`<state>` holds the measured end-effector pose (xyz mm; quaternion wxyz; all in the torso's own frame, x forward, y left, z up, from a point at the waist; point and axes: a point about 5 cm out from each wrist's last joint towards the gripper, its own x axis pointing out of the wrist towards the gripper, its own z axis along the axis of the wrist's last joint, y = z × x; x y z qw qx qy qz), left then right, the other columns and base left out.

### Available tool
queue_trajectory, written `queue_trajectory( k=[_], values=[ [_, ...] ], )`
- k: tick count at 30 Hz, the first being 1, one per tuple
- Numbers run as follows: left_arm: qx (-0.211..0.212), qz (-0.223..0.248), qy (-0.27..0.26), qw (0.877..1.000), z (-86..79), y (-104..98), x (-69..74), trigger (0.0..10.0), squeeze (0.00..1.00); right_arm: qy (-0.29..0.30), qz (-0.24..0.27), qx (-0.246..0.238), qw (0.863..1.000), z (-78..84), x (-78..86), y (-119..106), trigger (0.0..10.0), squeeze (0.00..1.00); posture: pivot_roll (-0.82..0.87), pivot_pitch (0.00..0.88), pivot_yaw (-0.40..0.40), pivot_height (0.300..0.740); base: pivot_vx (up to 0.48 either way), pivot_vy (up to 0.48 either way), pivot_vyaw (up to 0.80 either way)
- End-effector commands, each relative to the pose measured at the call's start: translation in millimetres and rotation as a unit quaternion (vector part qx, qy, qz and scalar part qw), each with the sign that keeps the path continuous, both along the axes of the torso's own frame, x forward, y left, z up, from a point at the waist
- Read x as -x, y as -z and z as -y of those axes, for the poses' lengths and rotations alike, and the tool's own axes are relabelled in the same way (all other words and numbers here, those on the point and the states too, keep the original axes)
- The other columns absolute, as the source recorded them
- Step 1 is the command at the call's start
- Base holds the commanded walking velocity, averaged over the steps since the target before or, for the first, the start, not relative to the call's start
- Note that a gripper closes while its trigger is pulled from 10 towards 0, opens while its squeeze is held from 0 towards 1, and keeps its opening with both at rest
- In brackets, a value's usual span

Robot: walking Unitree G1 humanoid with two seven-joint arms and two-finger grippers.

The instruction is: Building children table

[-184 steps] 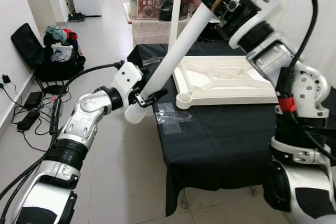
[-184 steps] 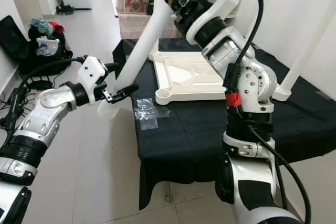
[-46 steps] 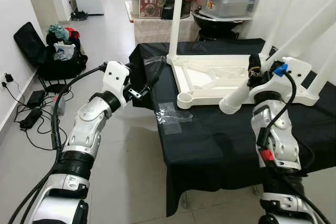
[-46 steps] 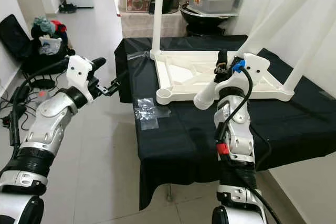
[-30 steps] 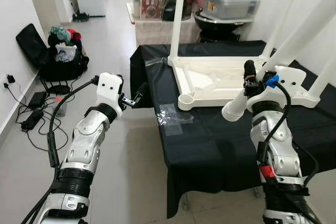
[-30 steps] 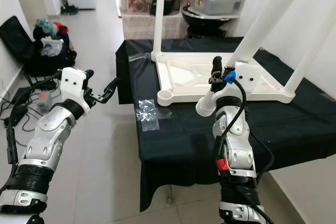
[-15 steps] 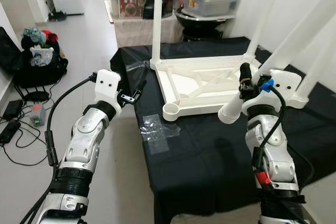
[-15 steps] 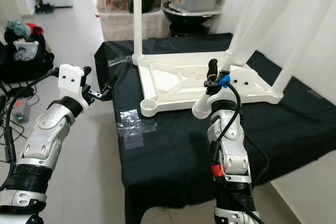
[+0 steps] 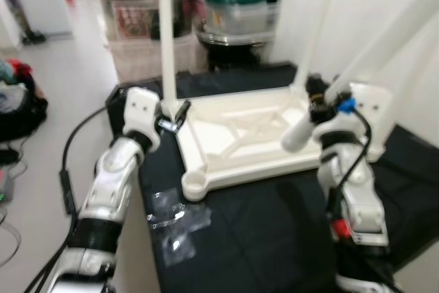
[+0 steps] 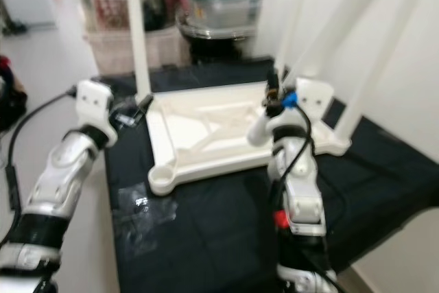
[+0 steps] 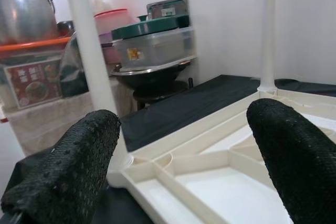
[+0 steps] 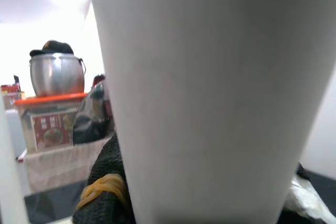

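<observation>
Table top: We see the white moulded-plastic table top lying upside down on the black cloth-covered table, its underside ribbed with diagonal braces and a round empty socket at the near left corner.
Fitted legs: A smooth white tubular leg stands upright in the far left corner; a second white upright leg rises at the far right corner.
Loose leg: We hold a long white round plastic leg slanting up to the right above the table top's right side, its open round end hanging low over the ribs.
Right gripper: Our right gripper is clamped around that loose leg near its lower end; in the right wrist view the matte white tube sits against a knobbly black finger wrapped with a yellow band.
Left gripper: Our left gripper hovers at the table top's far left corner, just beside the base of the upright leg. In the left wrist view its two pebbled black rubber fingers stand wide apart with nothing between them.
Tape: Strips of clear tape are stuck flat on the black cloth near the empty socket.
Background: A green-lidded clear storage tub and an orange-lidded box stand behind the table; the eye views are blurred.
</observation>
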<state>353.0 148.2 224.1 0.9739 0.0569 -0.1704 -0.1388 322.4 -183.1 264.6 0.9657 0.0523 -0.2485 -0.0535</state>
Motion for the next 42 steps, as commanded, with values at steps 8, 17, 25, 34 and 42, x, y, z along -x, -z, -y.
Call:
queue_trajectory(
  k=[8, 17, 25, 34, 42],
  values=[
    [-0.004, -0.003, 0.001, 1.000, 5.7, 1.6, 1.2, 10.0, 0.00, -0.027, 0.019, -0.013, 0.999, -10.4, -7.8, -9.9, 0.0, 0.00, 0.11, 0.000, -0.072, 0.740, 0.144, 0.000, 0.00],
    [-0.010, -0.013, -0.046, 0.999, -7.2, 3.4, -2.0, 10.0, 0.00, -0.160, -0.029, -0.048, 0.986, -66.8, -25.2, 12.6, 0.0, 0.00, 0.13, 0.000, -0.080, 0.740, 0.000, 0.000, 0.00],
    [-0.014, -0.019, -0.059, 0.998, -11.3, 5.4, -1.8, 10.0, 0.00, -0.248, -0.089, -0.062, 0.963, -95.9, -27.7, 33.5, 0.0, 0.00, 0.14, 0.000, -0.092, 0.740, 0.000, 0.000, 0.00],
    [-0.016, -0.025, -0.071, 0.997, -15.3, 8.0, -2.0, 10.0, 0.00, -0.302, -0.149, 0.006, 0.942, -97.5, -10.8, 78.1, 0.0, 0.00, 0.13, 0.000, -0.091, 0.740, 0.000, 0.000, 0.00],
    [-0.017, -0.028, -0.073, 0.997, -14.6, 10.5, -1.9, 10.0, 0.00, -0.272, -0.175, 0.054, 0.945, -63.4, -5.6, 96.1, 0.0, 0.00, 0.12, 0.000, -0.086, 0.740, 0.000, 0.000, 0.00]
  ],
)
